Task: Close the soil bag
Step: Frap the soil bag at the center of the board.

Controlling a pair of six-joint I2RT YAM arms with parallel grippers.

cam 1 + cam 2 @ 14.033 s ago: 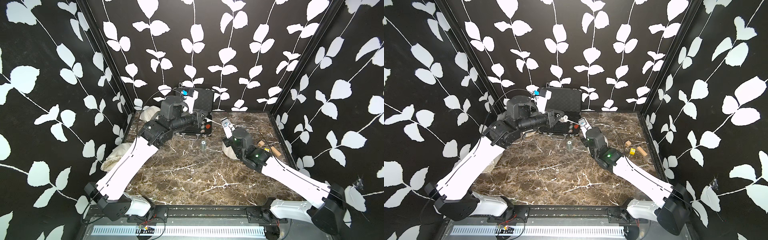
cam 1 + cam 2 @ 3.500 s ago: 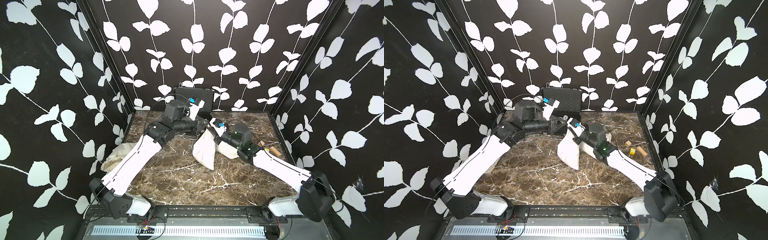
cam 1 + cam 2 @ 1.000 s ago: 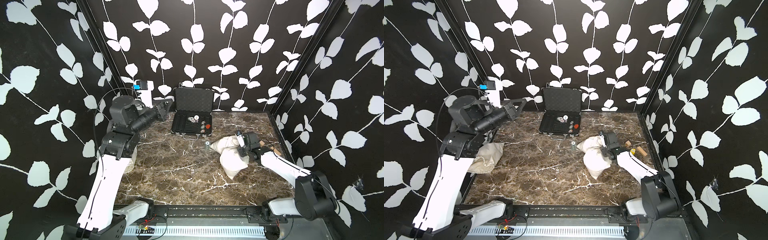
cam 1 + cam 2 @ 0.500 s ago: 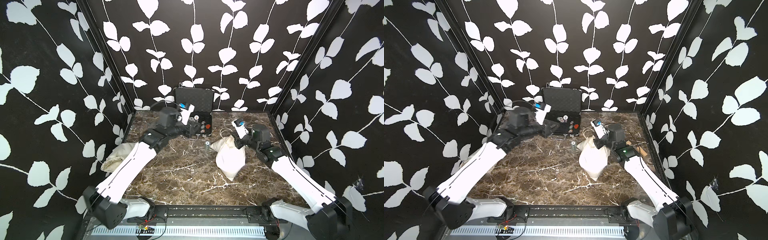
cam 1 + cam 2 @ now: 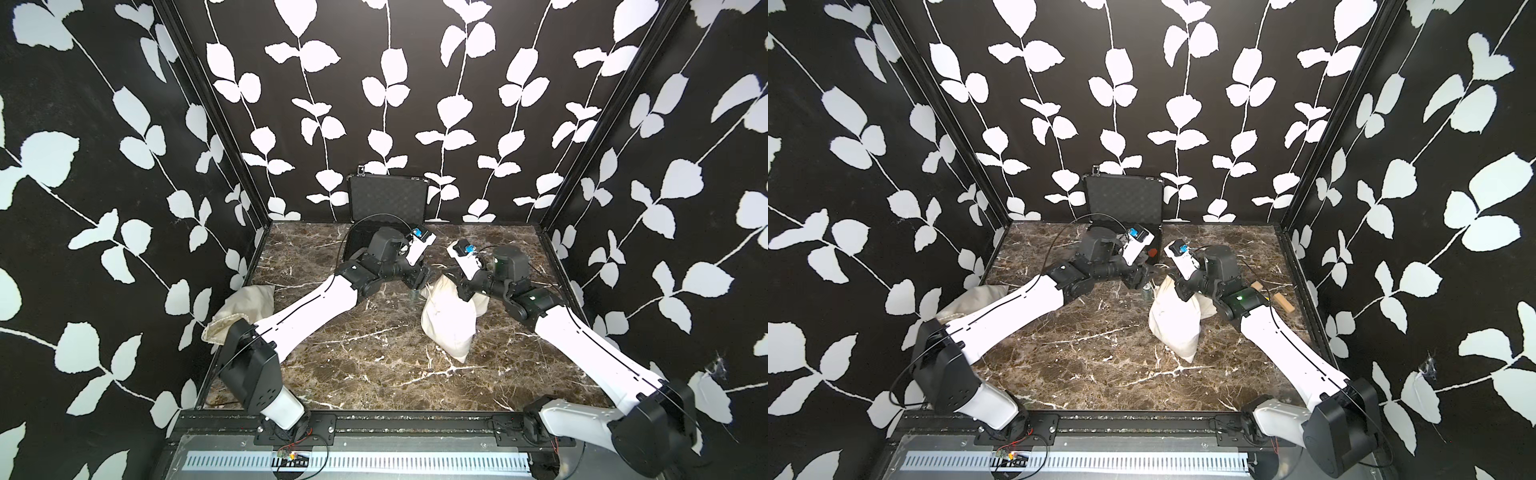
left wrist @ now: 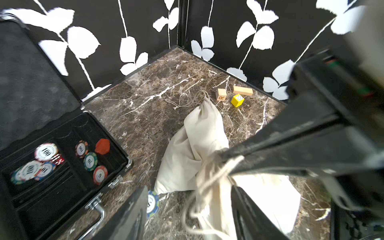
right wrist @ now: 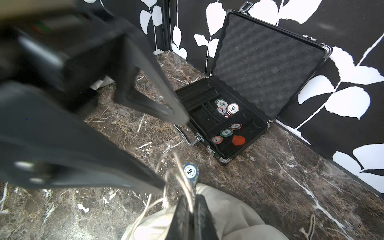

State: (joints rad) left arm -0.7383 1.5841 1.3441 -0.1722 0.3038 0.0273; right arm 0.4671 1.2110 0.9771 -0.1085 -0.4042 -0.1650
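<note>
Fingers (image 7: 180, 220) pinched on soil bag (image 7: 228, 218) drawstring (image 7: 186, 191), poker chip (image 7: 190, 172), open case (image 7: 259, 68)

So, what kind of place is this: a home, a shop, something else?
Probably a robot test booth, not a home. Black leaf-patterned walls close in a marble-look tabletop, two robot arms are fixed to a rail at its front edge, and props are on it: a soil bag, a poker chip case.
</note>
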